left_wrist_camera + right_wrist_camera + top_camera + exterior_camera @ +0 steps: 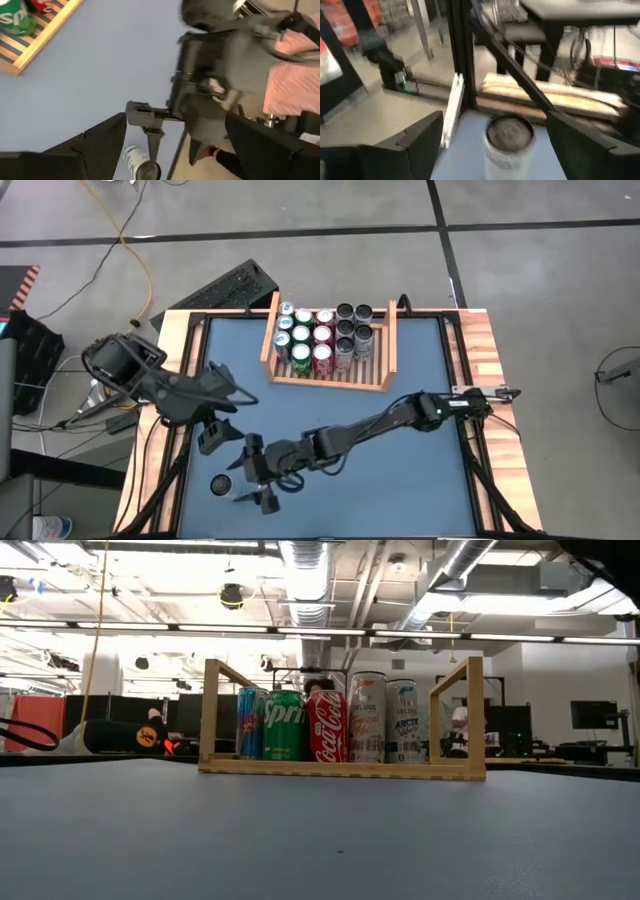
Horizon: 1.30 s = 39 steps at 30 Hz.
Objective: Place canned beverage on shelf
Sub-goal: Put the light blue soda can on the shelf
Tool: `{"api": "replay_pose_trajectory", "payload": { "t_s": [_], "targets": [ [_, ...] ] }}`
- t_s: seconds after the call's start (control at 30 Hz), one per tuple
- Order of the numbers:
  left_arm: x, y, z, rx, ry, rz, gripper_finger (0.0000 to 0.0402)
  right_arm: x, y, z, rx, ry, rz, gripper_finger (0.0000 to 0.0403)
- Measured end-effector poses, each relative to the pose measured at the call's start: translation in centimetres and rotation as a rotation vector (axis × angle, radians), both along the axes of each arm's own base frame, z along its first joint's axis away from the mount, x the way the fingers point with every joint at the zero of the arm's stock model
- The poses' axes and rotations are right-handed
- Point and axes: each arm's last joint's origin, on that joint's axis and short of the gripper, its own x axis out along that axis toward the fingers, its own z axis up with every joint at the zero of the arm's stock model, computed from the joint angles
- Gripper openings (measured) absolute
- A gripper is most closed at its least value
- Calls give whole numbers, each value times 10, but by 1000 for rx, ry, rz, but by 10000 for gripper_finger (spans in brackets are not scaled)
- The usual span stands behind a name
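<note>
Right pincer (248, 480) hovers over the near-left part of the blue bench (420, 480), fingers spread, gripping nothing. A white can (221, 484) stands upright just ahead of it, apart from both fingers. The right wrist view shows this best: the can (509, 142) lies between the two dark fingers (415, 140), clear gaps either side, grey lid up. The high view gives its dark top and part of its white side.

Left pincer (216, 432) hovers just beyond, also released; its wrist view catches the same can (140, 164) and the right arm's fingers beside it.

The shelf (385, 345) stands at the far middle of the bench, well apart from the loose can. From above, its rows of cans (322, 338) count as several columns; the low view shows only the front row (330, 726), labels facing, and neither pincer nor the loose can.
</note>
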Motion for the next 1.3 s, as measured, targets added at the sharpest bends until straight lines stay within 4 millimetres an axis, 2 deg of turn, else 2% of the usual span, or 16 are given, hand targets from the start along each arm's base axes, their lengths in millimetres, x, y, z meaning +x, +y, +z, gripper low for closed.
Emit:
{"api": "replay_pose_trajectory", "payload": {
  "t_s": [0.1,0.33,0.4,0.5,0.63,0.73,0.87,0.97,1.07,1.17,1.3],
  "targets": [
    [-2,-5,-1,6,1,-15,325,3,4,-15,73,-35,-8,351],
    [-7,-13,-1,47,-27,-2,325,6,-2,-16,85,-36,-91,357],
    [-6,-16,-2,69,-45,52,325,7,-6,-16,87,-42,-99,357],
    [-6,-27,-12,125,-37,85,325,9,-11,-15,91,-43,-109,357],
    [-6,-50,-38,68,111,40,325,7,-11,-19,71,9,-111,357],
    [-20,-63,-50,13,186,31,325,3,-10,-21,52,68,-92,357],
    [-49,-64,-52,-87,221,92,323,-2,-11,-33,63,221,-92,356],
    [-67,-69,-65,-141,274,175,313,-7,-14,-43,36,338,-109,342],
    [-84,-75,-78,-179,393,176,291,-16,-17,-37,-53,398,-85,313],
    [-98,-85,-93,-169,461,204,257,-29,-17,-14,-95,404,-71,284],
    [-110,-103,-126,-128,632,307,192,-48,-22,15,-154,416,-115,250]
  ]
}}
